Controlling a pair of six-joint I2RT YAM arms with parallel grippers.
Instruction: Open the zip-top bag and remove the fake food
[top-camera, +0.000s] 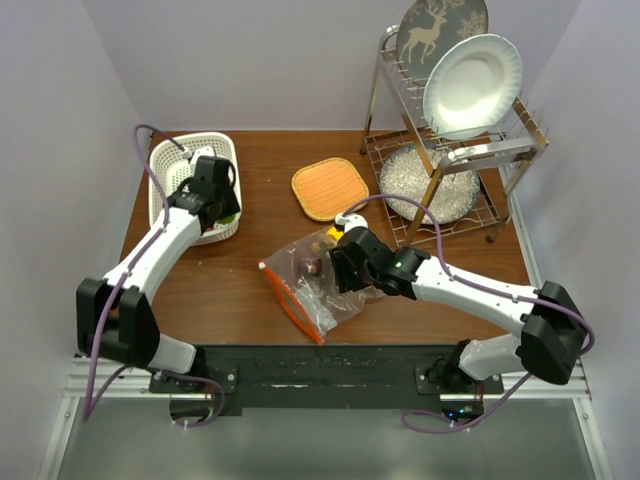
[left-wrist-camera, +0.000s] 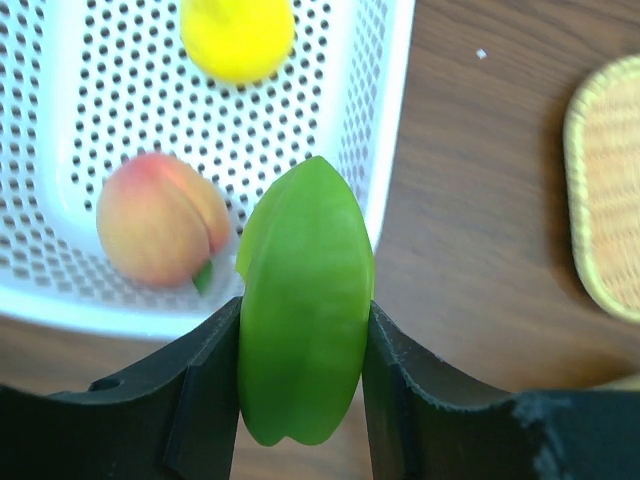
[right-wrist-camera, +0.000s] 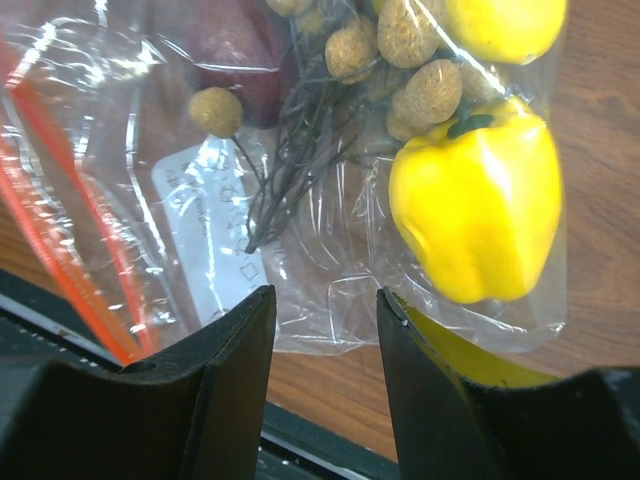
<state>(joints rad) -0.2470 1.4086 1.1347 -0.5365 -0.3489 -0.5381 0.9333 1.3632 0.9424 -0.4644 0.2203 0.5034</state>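
Three pieces of the fake food are already out of the clear crinkly plastic zip-top bag (top-camera: 305, 285), so I judge the task a little under half done. Two of them lie in the white perforated plastic basket (left-wrist-camera: 100, 90): an orange-pink plastic peach (left-wrist-camera: 160, 232) and a smooth yellow piece (left-wrist-camera: 237, 35), half cut off by the edge of the view. The third, a green ribbed plastic piece (left-wrist-camera: 305, 250), is clamped between the fingers of the left gripper (left-wrist-camera: 303, 335), above the near rim of the basket; it is not yet dropped in.

The bag lies flat on the brown wooden table (left-wrist-camera: 480, 200), near its middle. Its orange-red zipper strip (top-camera: 292, 305) shows as two separate lines in the right wrist view, so the mouth seems to be parted.

Inside the bag I count a yellow pepper-shaped fruit (right-wrist-camera: 475, 220), a second yellow fruit (right-wrist-camera: 505, 20), a brown grape-like cluster (right-wrist-camera: 400, 80) and a dark purple piece (right-wrist-camera: 235, 60). These are left to take out.

The right gripper (right-wrist-camera: 325, 300) stands over the bag edge, its fingers apart with only thin plastic showing between them; it has nothing firmly in hold.
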